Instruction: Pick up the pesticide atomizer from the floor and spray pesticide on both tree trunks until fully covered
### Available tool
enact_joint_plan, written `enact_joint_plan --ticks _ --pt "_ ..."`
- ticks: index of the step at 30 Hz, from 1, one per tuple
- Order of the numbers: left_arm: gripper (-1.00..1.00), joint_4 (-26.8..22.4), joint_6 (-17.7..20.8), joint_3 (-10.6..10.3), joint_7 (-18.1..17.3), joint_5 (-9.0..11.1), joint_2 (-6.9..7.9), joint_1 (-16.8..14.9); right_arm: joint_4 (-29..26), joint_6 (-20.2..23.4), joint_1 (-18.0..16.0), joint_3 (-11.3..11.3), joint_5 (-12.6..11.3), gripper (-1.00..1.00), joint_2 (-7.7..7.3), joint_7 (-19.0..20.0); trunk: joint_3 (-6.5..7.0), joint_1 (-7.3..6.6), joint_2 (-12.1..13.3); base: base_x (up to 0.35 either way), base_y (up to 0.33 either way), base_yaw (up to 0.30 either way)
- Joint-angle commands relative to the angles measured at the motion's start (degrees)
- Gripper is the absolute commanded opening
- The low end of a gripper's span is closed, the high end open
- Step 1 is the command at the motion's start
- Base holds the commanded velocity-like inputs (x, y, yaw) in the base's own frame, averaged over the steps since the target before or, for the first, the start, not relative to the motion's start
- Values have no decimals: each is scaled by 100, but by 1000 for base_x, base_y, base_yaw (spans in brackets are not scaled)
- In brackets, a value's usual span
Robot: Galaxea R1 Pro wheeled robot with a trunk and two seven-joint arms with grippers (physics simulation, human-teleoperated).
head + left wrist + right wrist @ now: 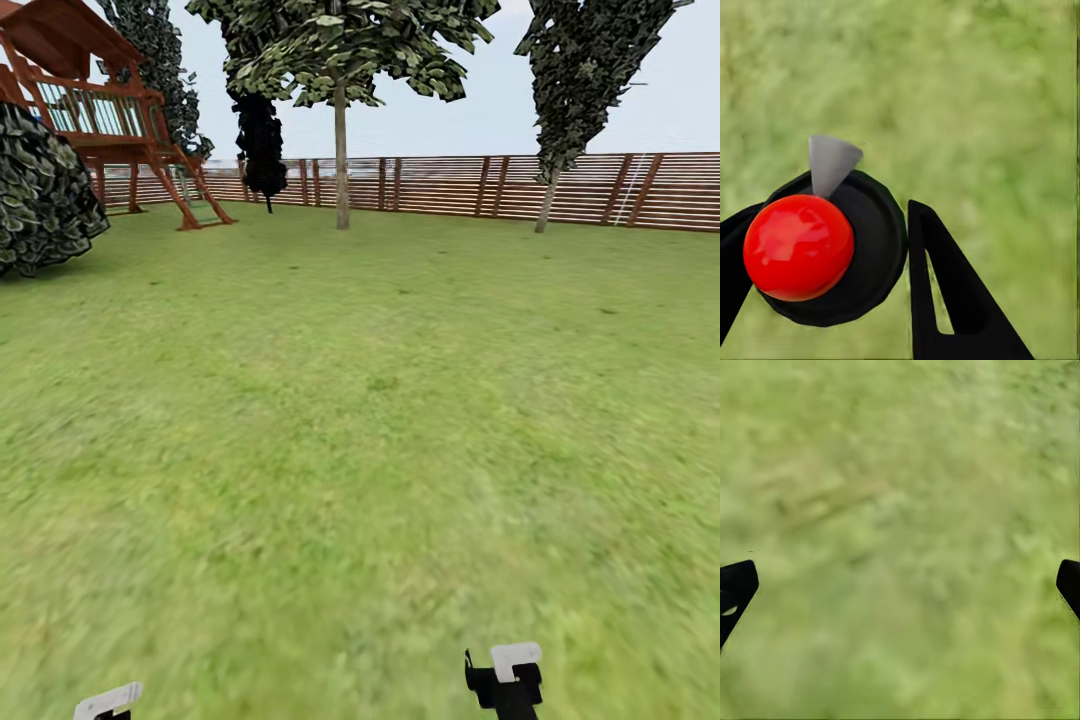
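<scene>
- Between the left gripper's fingers sits the atomizer, red ball on top, gripped.
- Right gripper spread wide, empty, over grass.
- Far ahead, two trees by the fence; the grippers are cut off at the head view's edge.

Blurred green grass lawn spreads across the whole picture, seen from close above. The colour is mottled: paler yellow-green patches mix with darker green ones, and a faint brownish streak crosses the upper middle area. No single blade or object can be made out on the turf. At the two side edges, low down, sit the black fingertips of the right tool, one at each edge. They stand far apart with bare grass between them, touching nothing. The tip at one edge carries a small pale mark.
</scene>
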Motion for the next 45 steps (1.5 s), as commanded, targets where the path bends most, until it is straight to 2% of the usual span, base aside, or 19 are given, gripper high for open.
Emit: enact_joint_plan --ticks 1,37,42,45 --pt "-100 13 -19 45 -33 -32 -8 -5 6 -11 -5 -29 61 100 3 -29 -5 3 -2 339 0 0" --pt "-100 61 -16 17 -35 -44 -36 5 15 -4 -4 -29 56 100 50 -10 -5 3 -2 338 0 0" --pt "-100 61 -22 26 -35 -44 -29 13 520 -2 -5 -29 47 100 59 -8 -5 3 -2 338 0 0" --pt "-100 61 -24 27 -35 -44 -26 13 591 -1 -6 -29 47 100 56 -9 -5 3 -2 338 0 0"
